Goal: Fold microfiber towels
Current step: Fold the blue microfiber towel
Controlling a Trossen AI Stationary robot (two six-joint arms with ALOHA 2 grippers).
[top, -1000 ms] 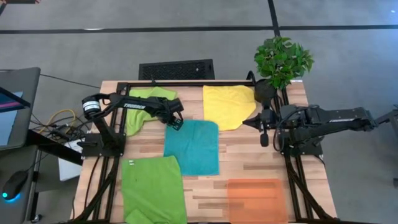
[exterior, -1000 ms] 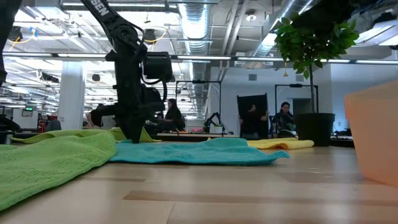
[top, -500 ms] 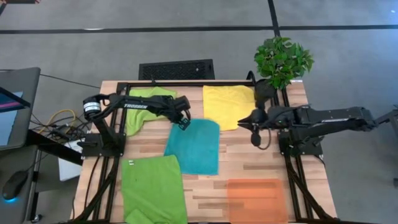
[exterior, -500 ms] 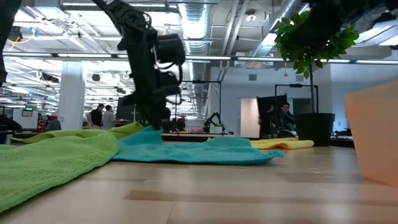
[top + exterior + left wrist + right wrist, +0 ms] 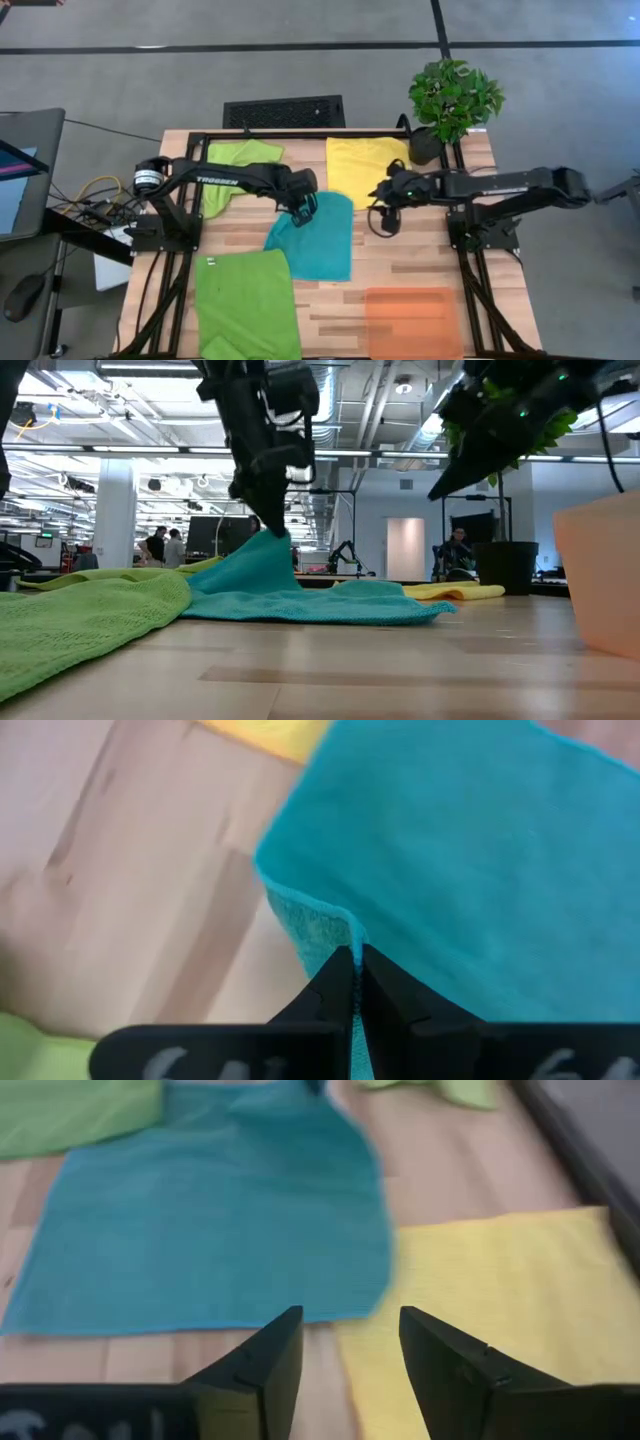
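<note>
Left claw pinching the teal towel's corner, right claw hanging spread beside the yellow one.

The left claw [image 5: 303, 206] is clamping its fingers [image 5: 336, 988] on a corner of the teal towel [image 5: 315, 238] and holding that corner up off the wooden surface [image 5: 400, 262], so the cloth is rising in a peak in the low view [image 5: 262, 565] while the rest is lying flat mid-surface. The right claw [image 5: 385, 216] is hanging with its fingers [image 5: 452, 1358] spread apart, holding nothing, above the near edge of the yellow towel [image 5: 360, 165], just beside the teal one. One lime green towel [image 5: 245, 300] is lying flat at the front left, the other [image 5: 230, 170] is lying rumpled at the back left under the left arm. An orange bin [image 5: 413, 320] is sitting at the front right.
</note>
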